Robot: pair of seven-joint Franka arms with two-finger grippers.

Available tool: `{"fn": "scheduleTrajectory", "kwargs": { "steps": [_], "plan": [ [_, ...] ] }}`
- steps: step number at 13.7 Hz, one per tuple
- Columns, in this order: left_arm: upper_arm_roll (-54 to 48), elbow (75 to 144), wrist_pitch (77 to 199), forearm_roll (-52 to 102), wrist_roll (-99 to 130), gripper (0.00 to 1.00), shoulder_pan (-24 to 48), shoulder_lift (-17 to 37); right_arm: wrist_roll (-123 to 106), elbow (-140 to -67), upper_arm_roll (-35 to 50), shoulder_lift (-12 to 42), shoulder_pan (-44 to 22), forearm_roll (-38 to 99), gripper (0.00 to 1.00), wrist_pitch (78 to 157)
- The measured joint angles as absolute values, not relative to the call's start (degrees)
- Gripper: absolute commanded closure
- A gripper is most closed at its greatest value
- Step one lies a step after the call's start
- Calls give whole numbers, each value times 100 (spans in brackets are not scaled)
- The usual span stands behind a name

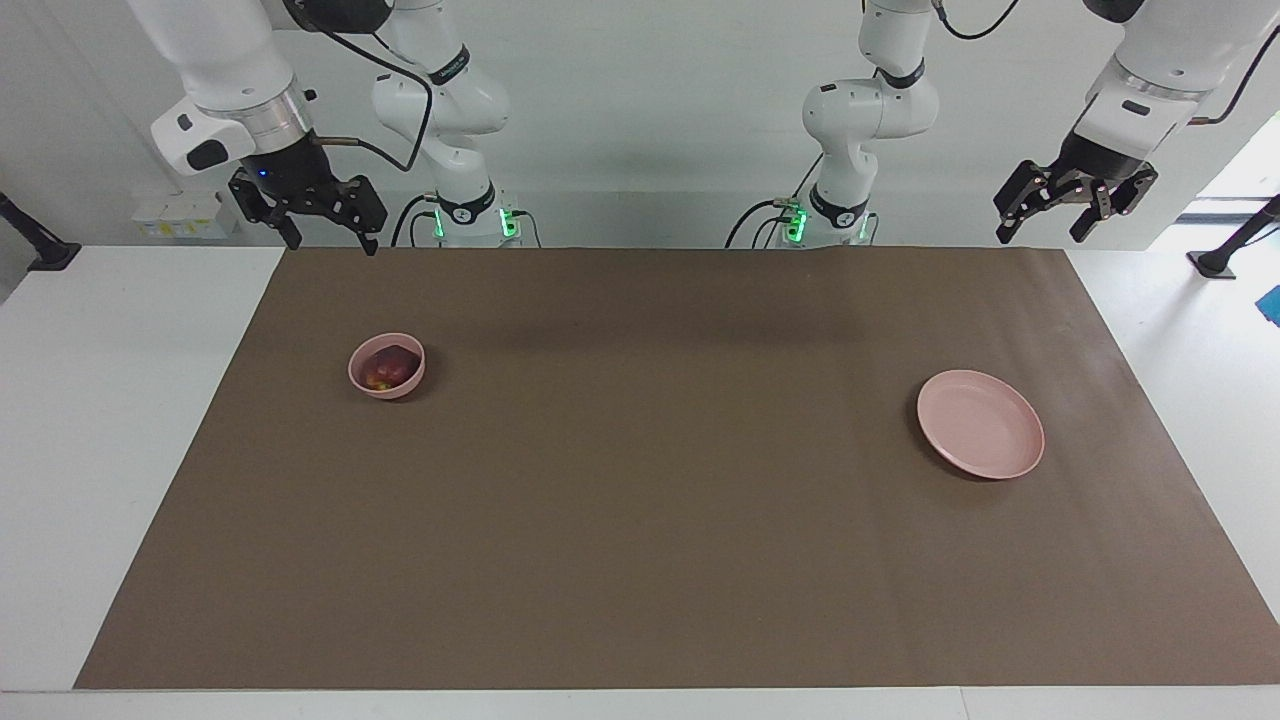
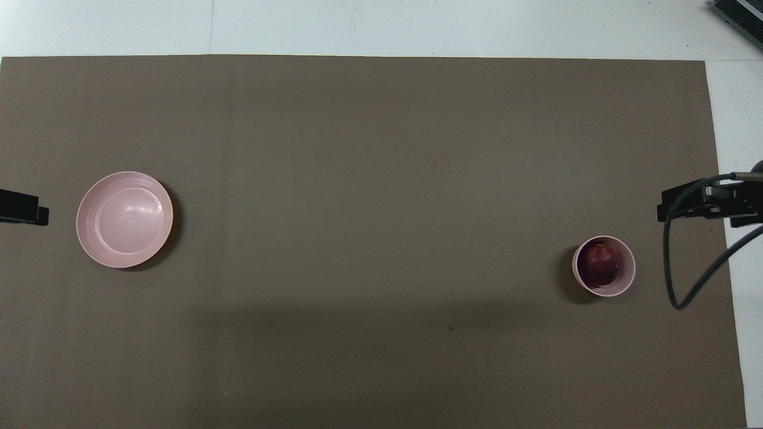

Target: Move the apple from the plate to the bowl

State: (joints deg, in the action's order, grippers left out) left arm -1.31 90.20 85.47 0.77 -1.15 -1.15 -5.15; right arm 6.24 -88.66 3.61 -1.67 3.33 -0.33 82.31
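The dark red apple (image 1: 388, 371) (image 2: 599, 265) lies inside the small pink bowl (image 1: 360, 381) (image 2: 626, 285), toward the right arm's end of the table. The flat pink plate (image 1: 981, 424) (image 2: 124, 219) sits bare toward the left arm's end. My right gripper (image 1: 327, 240) (image 2: 685, 210) hangs open and empty high over the mat, near the bowl. My left gripper (image 1: 1040, 236) (image 2: 24, 214) waits open and empty, raised over the plate's area.
A brown mat (image 1: 660, 480) covers most of the white table (image 1: 120, 420). Both arm bases stand at the robots' edge. A dark stand (image 1: 1215, 262) sits on the white table off the left arm's end of the mat.
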Motion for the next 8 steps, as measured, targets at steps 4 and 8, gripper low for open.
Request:
{"fn": "scheduleTrajectory", "kwargs": {
  "steps": [4, 8],
  "plan": [
    [-131, 9020, 8547, 77, -115, 0, -115, -515, 624, -8747, 363, -165, 333, -33, 0, 8038],
    [-131, 9020, 8546, 77, -115, 0, -115, -515, 624, -8686, 364, -161, 333, -29, 0, 8012]
  ]
}}
